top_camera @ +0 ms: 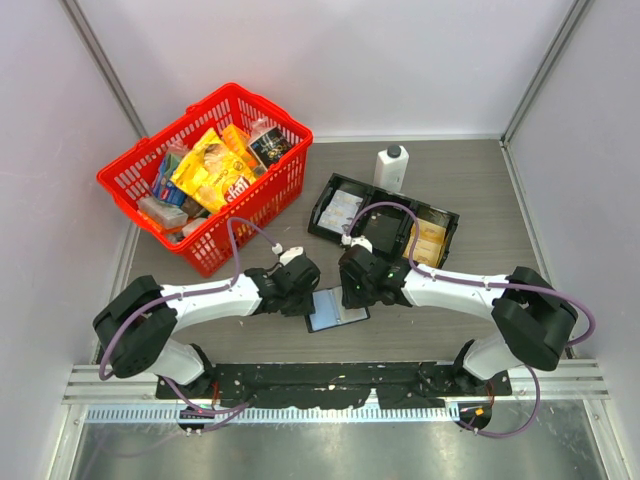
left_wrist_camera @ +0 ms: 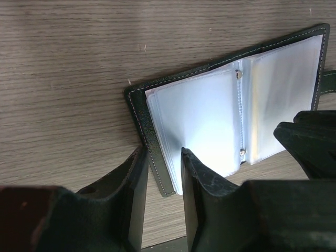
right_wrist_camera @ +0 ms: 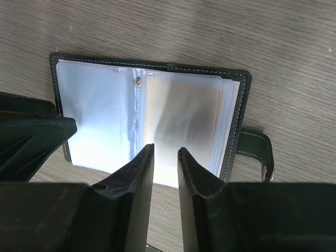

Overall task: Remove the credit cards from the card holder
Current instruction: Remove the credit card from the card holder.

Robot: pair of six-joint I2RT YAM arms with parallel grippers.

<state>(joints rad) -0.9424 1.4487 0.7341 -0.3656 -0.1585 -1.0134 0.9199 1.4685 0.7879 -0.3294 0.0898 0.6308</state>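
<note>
Card holder (top_camera: 335,309) lies open on grey wood-grain table (top_camera: 480,170) between pale walls (top_camera: 300,60).

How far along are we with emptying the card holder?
Done: the card holder lies open on the table, and cards already sit in the black tray. In hand: the left end effector straddles the holder's left edge and the right end effector hovers at the right page. Left: checking the clear sleeves; glare hides whether any cards remain inside.
</note>
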